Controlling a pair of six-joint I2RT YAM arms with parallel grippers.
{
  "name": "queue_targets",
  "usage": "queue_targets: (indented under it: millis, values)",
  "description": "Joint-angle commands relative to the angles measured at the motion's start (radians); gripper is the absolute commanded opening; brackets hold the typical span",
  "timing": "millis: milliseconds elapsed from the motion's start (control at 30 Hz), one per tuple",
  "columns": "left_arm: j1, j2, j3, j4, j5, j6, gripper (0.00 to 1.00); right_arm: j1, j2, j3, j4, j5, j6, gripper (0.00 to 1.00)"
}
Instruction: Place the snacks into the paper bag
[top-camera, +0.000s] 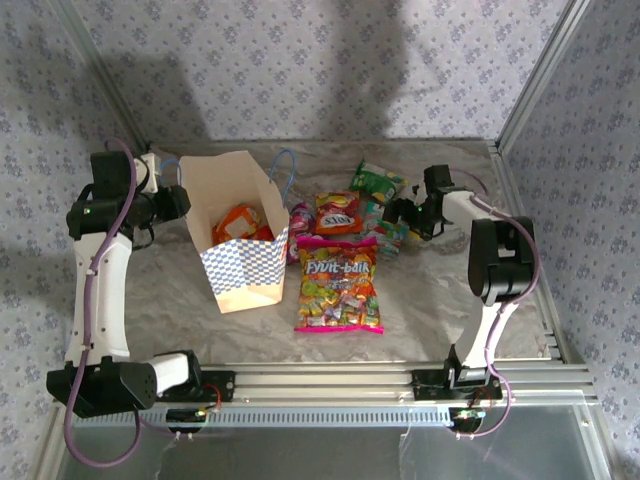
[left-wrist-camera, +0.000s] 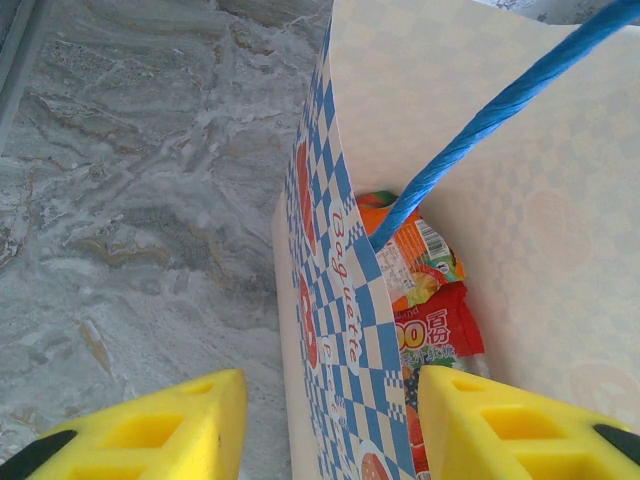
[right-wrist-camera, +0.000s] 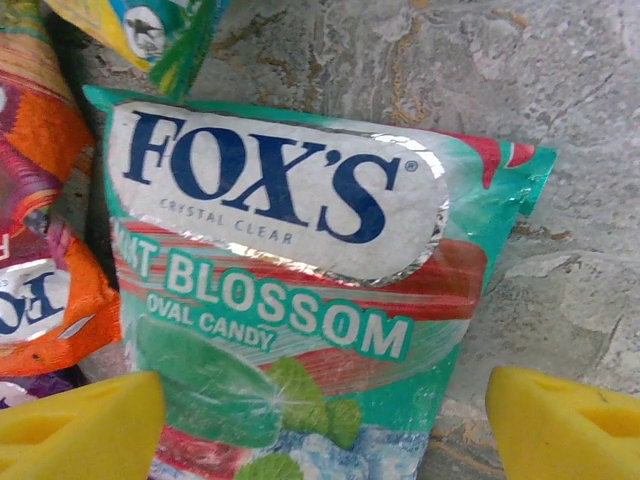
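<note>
The tan paper bag (top-camera: 235, 235) with blue checks stands open at the centre left. An orange packet (left-wrist-camera: 405, 255) and a red packet (left-wrist-camera: 440, 330) lie inside it. My left gripper (left-wrist-camera: 330, 430) is open and hangs beside the bag's upper left edge (left-wrist-camera: 335, 290), both fingers outside, neither pressing it. To the bag's right lie the large pink bag (top-camera: 340, 285), an orange packet (top-camera: 337, 213), a green packet (top-camera: 375, 182) and a purple one (top-camera: 298, 232). My right gripper (right-wrist-camera: 325, 430) hangs open over the teal FOX'S packet (right-wrist-camera: 300, 280), a finger at each side of it.
The bag's blue cord handle (left-wrist-camera: 490, 110) crosses in front of the left wrist camera; a second handle (top-camera: 287, 165) lies behind the bag. Bare marbled tabletop (top-camera: 430, 290) stretches right of the pink bag. A metal rail (top-camera: 400, 378) runs along the near edge.
</note>
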Motion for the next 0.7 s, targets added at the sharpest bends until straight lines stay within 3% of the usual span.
queue_targets:
  millis: [0, 467, 667]
  values:
    - [-0.005, -0.019, 0.025, -0.01, -0.013, 0.013, 0.49, -0.007, 0.037, 0.03, -0.014, 0.034, -0.008, 0.85]
    - [-0.006, -0.025, 0.02, -0.01, -0.017, 0.013, 0.49, 0.013, 0.076, 0.068, 0.03, -0.05, 0.014, 0.83]
    - [-0.005, -0.029, 0.014, -0.009, -0.016, 0.01, 0.49, 0.053, 0.059, 0.062, 0.036, -0.03, 0.026, 0.82]
